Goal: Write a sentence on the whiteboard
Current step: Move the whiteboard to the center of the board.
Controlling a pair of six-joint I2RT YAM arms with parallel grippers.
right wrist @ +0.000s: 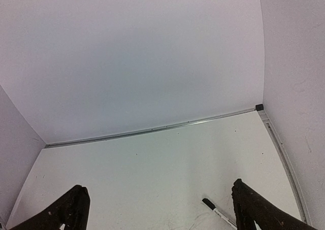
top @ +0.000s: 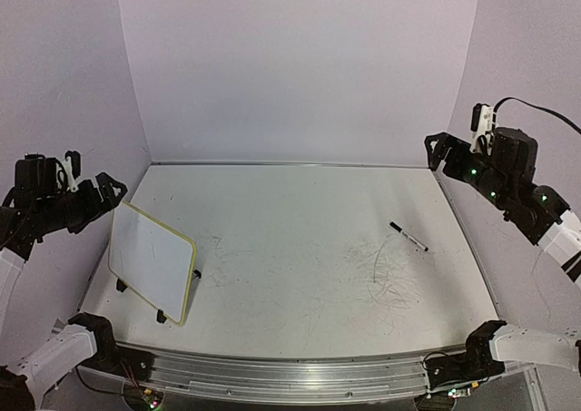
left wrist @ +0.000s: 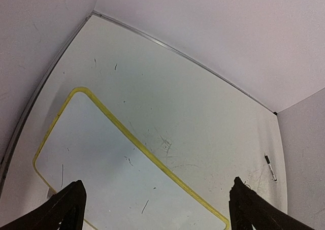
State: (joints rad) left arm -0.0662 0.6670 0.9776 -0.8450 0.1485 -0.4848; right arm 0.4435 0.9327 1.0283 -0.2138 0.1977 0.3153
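**A:** The left gripper [top: 111, 190] is hovering empty, fingers spread, beside the small yellow-rimmed white whiteboard [top: 150, 259], which is leaning blank on the scuffed white table [top: 300, 202], far left.

**B:** The right gripper [top: 438, 150] is hanging spread too. It should be pinching the thin white black-capped marker pen [top: 408, 237] mid-barrel first.

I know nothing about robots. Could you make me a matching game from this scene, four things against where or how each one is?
1 whiteboard
2 marker
3 left gripper
4 right gripper

a lying flat, right of centre
b open, raised on the right side
c standing tilted on its feet
d open, raised on the left side

Pairs: 1-c, 2-a, 3-d, 4-b
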